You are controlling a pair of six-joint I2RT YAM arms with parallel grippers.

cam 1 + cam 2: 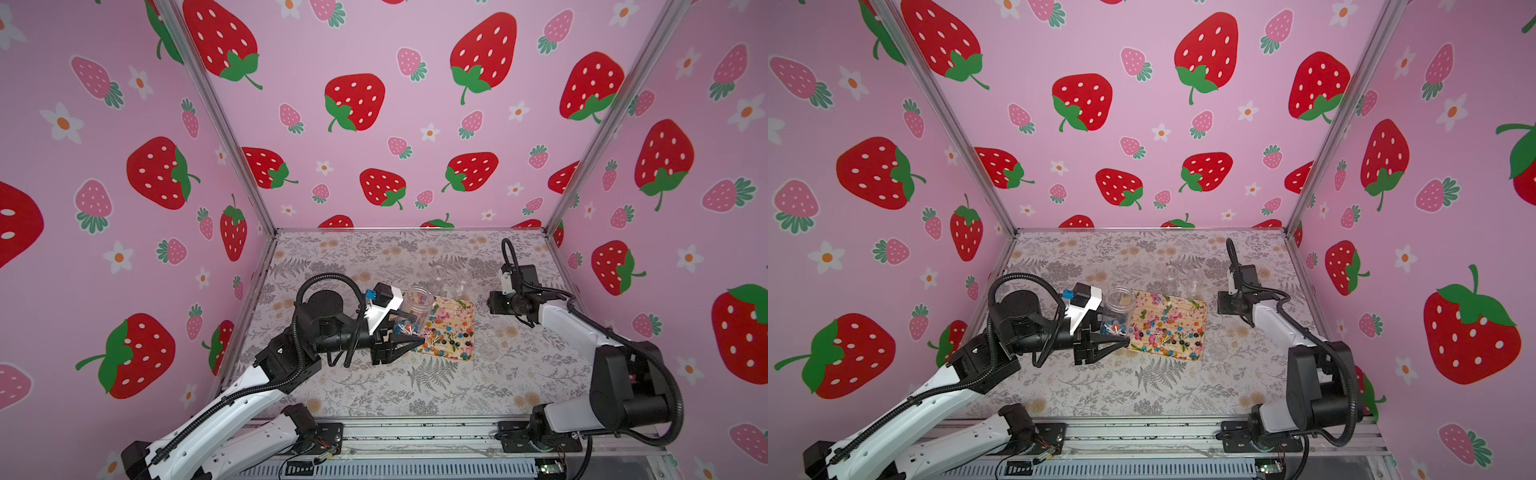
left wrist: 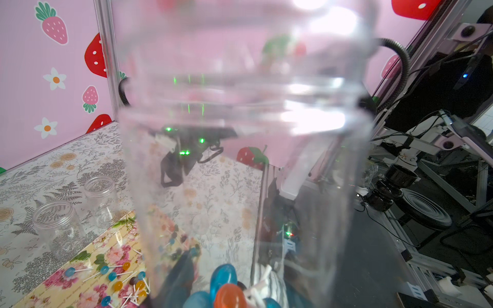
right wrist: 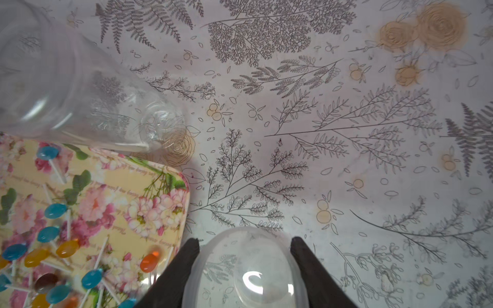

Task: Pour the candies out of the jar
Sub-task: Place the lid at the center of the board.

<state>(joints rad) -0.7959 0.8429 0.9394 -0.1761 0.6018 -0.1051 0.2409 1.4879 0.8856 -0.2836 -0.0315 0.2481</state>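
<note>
Arm posture. The left arm (image 1: 232, 399) extends from the near base with its elbow bent and its wrist level, turned inward toward the right arm (image 1: 577, 328). The left gripper (image 1: 409, 328) lies on its side, jaws closed across the jar (image 1: 417, 301). The right arm rises from its base, folds at the elbow and reaches away and inward. Its wrist bends so that the right gripper (image 3: 244, 241) points down at a slant, black fingers (image 3: 184, 261) pressed against opposite edges of a clear lid (image 3: 248, 269).

Pink strawberry-print walls (image 1: 374, 124), aluminium corner posts (image 1: 216, 116), grey fern-patterned tabletop (image 1: 374, 386).
</note>
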